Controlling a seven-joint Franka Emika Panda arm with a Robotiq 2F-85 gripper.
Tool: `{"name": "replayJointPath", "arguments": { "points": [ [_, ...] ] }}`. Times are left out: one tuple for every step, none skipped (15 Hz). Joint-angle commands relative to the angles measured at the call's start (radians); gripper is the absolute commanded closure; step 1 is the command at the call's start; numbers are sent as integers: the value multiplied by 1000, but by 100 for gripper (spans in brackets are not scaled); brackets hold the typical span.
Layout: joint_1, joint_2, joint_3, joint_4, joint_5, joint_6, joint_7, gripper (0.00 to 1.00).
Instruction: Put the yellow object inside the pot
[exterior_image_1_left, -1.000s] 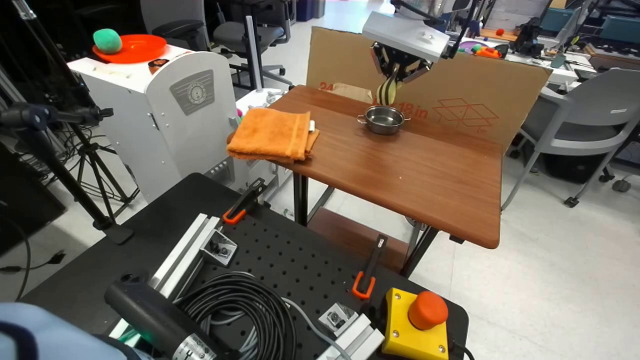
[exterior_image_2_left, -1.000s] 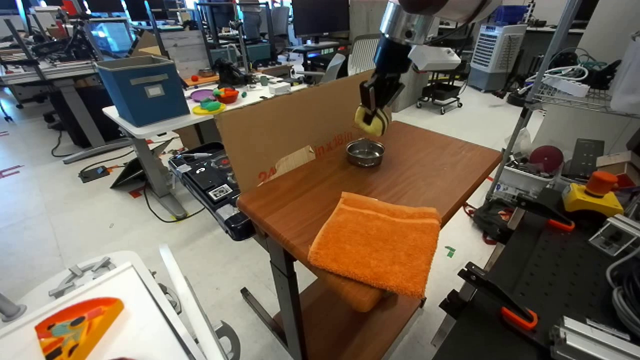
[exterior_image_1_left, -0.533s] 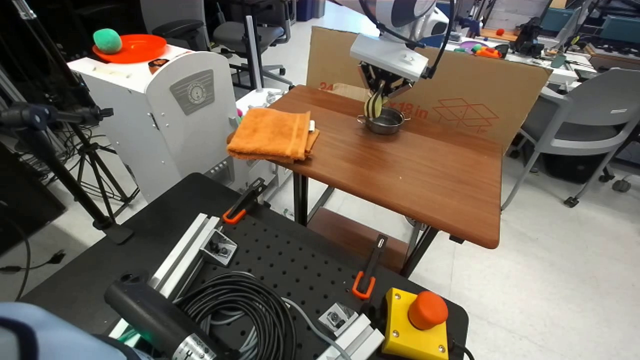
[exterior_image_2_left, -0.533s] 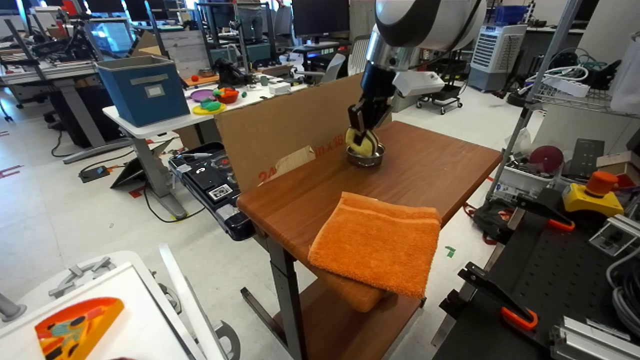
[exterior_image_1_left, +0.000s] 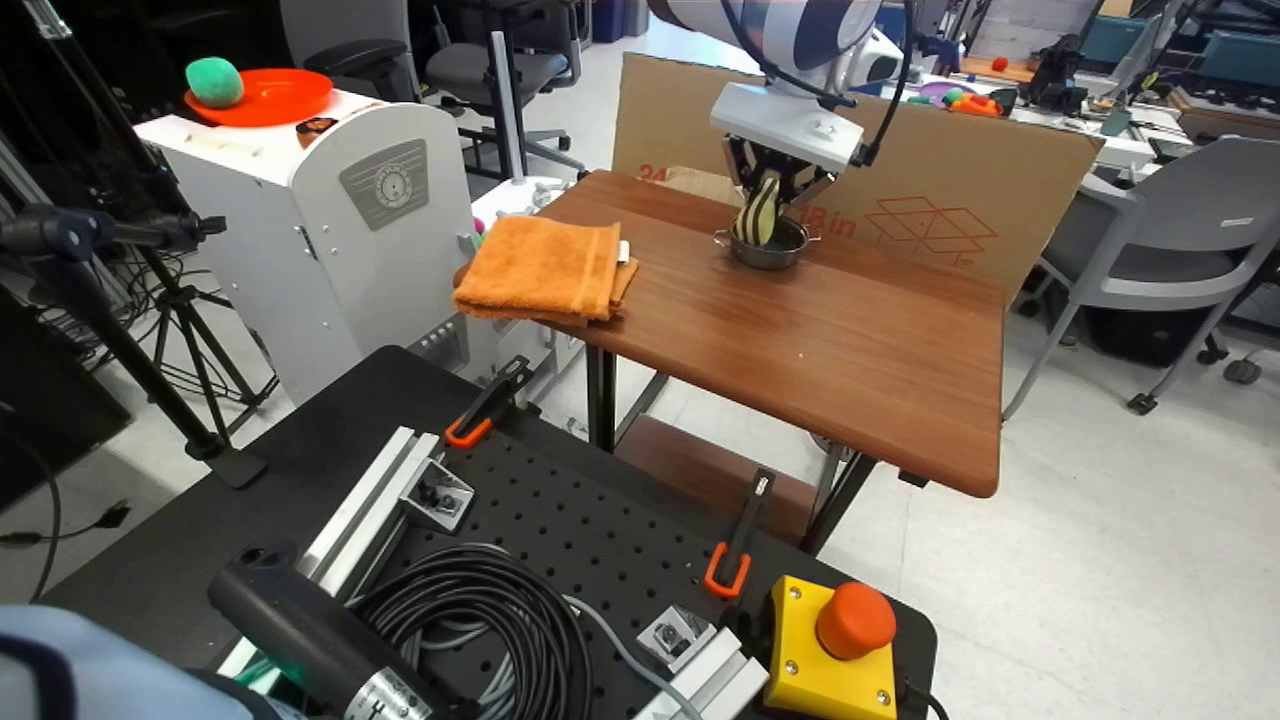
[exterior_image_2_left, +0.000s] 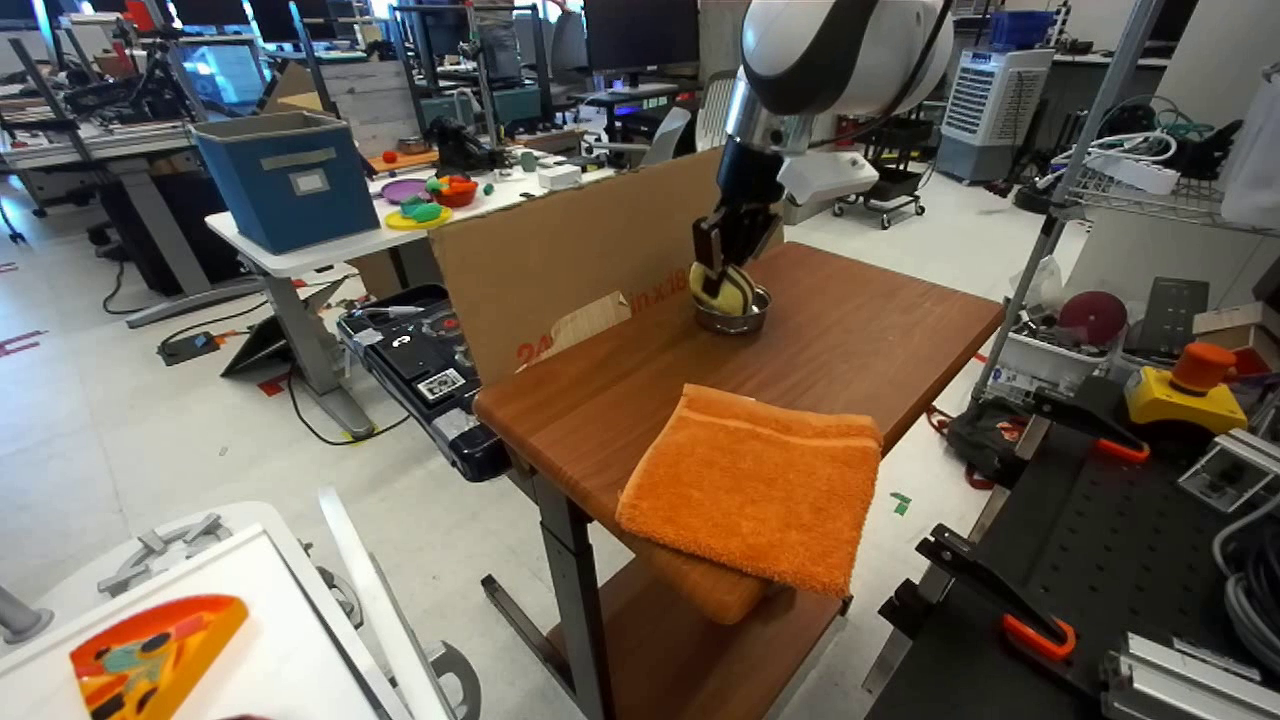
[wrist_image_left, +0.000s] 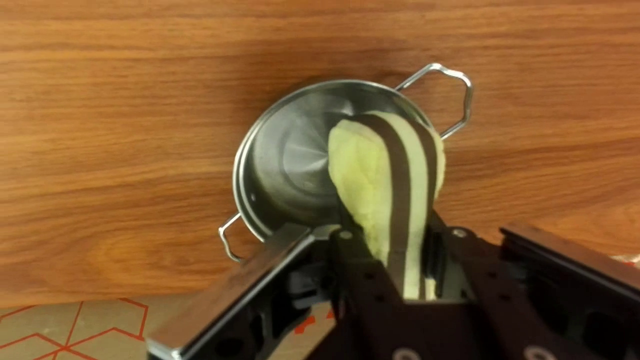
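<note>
Down came my hand, pinching the striped yellow object, long axis steep, off-centre at the mouth of the two-handled pot!

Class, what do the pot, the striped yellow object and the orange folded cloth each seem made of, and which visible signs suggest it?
The pot looks like polished metal, perhaps steel: bright reflections streak its inside. The striped yellow object seems matt fabric or foam, showing no sharp highlights. The orange folded cloth looks like terry towelling, perhaps cotton, given its fuzzy matt pile.
</note>
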Motion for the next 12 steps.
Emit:
{"name": "replayJointPath", "arguments": {
  "points": [
    [29,10,-43,16,-62,-41,59,40],
    [33,4,-48,10,-72,-49,69,34],
    [35,-12,-51,-3,-77,-57,78,25],
    [39,-27,-57,-15,-81,-62,96,19],
    [40,-44,-57,-26,-80,-74,110,11],
    [44,-75,-62,-47,-68,-87,144,4],
    [19,-8,-37,-3,-59,-50,90,1],
    [20,-16,-38,-4,-59,-54,96,14],
    [20,-16,-38,-4,-59,-54,96,7],
    [20,-13,-38,-4,-59,-54,96,1],
    [20,-10,-38,-4,-59,-54,96,0],
    [20,-9,-38,-4,-59,-54,96,0]
  ]
}}
